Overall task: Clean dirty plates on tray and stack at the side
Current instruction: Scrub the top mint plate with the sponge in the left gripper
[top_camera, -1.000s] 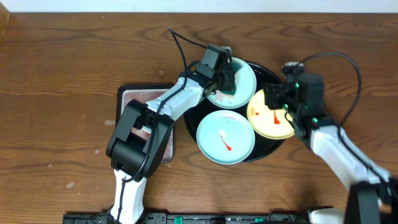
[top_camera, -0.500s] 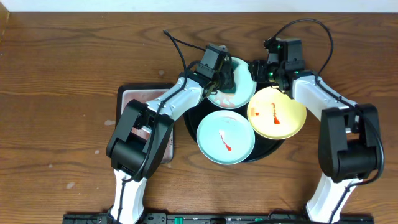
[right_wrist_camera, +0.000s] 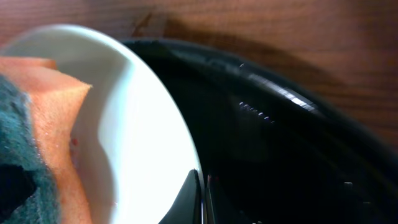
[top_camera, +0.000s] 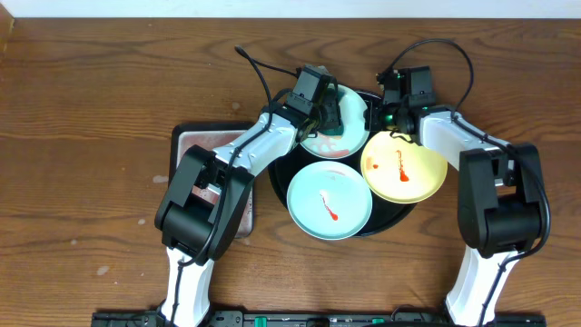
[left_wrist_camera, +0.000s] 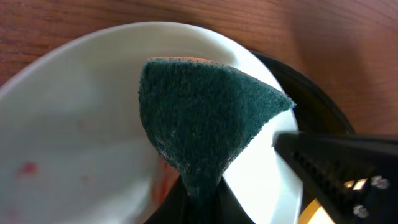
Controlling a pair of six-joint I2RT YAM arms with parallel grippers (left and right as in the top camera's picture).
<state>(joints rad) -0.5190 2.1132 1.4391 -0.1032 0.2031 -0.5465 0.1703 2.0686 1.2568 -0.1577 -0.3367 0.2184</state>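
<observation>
Well — sponge (left_wrist_camera: pixel 205 124) on pale plate (left_wrist_camera: pixel 74 112)

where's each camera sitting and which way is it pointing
Overhead: above the table, straight down on the tray, front blue plate, yellow plate and back plate; both arms show.
Left wrist: on the left arm, down past its fingers at the sponge they pinch over the back plate.
Right wrist: low by that plate's rim, facing across the tray; its shut fingertips show.
Shared: both wrist views see sponge and back plate.

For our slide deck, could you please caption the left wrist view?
Left gripper holds a green scouring sponge over a pale, red-smeared plate sitting on the black tray.
</observation>
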